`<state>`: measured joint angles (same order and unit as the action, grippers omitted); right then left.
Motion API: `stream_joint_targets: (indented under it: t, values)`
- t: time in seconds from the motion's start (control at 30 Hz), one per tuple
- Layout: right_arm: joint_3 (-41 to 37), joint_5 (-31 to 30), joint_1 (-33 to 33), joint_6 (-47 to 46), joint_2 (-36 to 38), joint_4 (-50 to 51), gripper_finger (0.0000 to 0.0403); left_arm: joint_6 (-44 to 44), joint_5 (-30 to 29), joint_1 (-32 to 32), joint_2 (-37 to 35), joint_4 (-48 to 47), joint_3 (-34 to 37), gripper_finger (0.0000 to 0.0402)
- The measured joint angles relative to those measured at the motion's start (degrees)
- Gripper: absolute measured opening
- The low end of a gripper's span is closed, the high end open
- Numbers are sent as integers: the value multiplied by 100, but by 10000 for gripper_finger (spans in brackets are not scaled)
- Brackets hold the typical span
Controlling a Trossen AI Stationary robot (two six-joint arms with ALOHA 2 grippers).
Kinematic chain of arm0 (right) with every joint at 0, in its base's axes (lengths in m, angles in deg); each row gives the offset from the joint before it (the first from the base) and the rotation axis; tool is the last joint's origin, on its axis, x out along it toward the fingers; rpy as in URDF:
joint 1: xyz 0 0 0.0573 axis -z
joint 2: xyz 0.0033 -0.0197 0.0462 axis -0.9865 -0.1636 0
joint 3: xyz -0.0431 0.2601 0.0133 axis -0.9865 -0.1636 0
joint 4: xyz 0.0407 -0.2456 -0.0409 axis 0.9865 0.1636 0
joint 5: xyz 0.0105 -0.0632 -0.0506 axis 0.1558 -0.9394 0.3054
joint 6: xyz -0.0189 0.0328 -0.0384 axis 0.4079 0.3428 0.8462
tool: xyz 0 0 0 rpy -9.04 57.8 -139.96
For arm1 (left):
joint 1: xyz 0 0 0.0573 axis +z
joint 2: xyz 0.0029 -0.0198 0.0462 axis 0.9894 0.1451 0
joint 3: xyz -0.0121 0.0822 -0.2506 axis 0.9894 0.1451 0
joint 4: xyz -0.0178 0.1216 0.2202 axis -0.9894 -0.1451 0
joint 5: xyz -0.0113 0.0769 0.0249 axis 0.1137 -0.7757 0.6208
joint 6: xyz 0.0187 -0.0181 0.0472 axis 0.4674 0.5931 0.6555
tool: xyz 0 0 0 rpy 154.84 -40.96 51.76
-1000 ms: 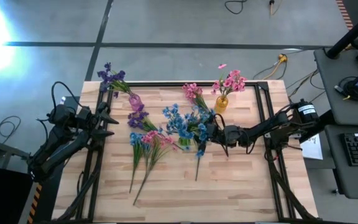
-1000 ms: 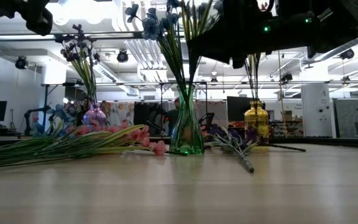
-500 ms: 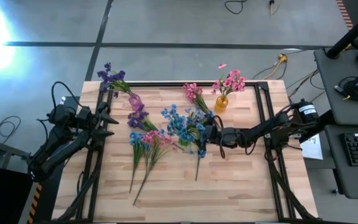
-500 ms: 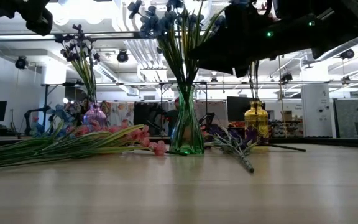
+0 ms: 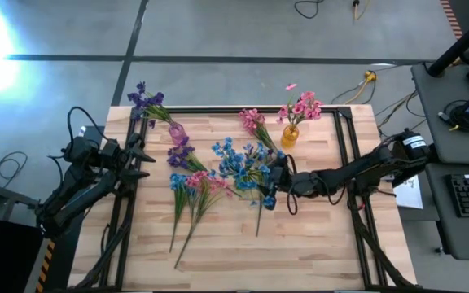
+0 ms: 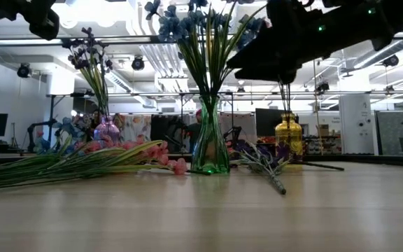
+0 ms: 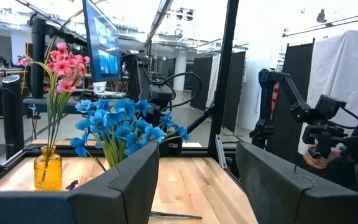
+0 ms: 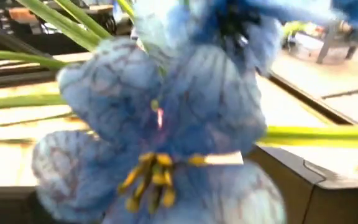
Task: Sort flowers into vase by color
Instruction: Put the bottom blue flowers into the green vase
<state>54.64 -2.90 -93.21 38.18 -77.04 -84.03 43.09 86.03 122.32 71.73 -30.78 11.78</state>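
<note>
Blue blossoms are crowding out the right wrist camera at the green vase (image 6: 210, 143).

A blue flower (image 8: 160, 124) is filling the right wrist view, hiding the right gripper (image 5: 272, 189)'s fingertips; in the high view its jaws are standing apart beside the blue flowers (image 5: 236, 159), which are now upright in the vase. A second ago the arm was reaching further in. The left gripper (image 7: 197, 180) is waiting, parted, at the table's left edge.

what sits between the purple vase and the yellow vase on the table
High view: a loose pink sprig lies on the bare wood between the purple vase and yellow vase.
</note>
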Motion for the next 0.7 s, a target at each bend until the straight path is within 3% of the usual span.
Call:
stream_joint_targets:
  t: [0.2,0.5,0.7]
  values:
    - [-7,4,-149,-491,551,1212,266,-735,-1117,0,7,9,-1,201]
    - [-5,8,-463,-761,1181,2182,255,-1860,-1408,-1,298,400,-2,201]
    - [-7,11,-500,-738,1310,2468,255,-2402,-2071,0,1223,457,-76,201]
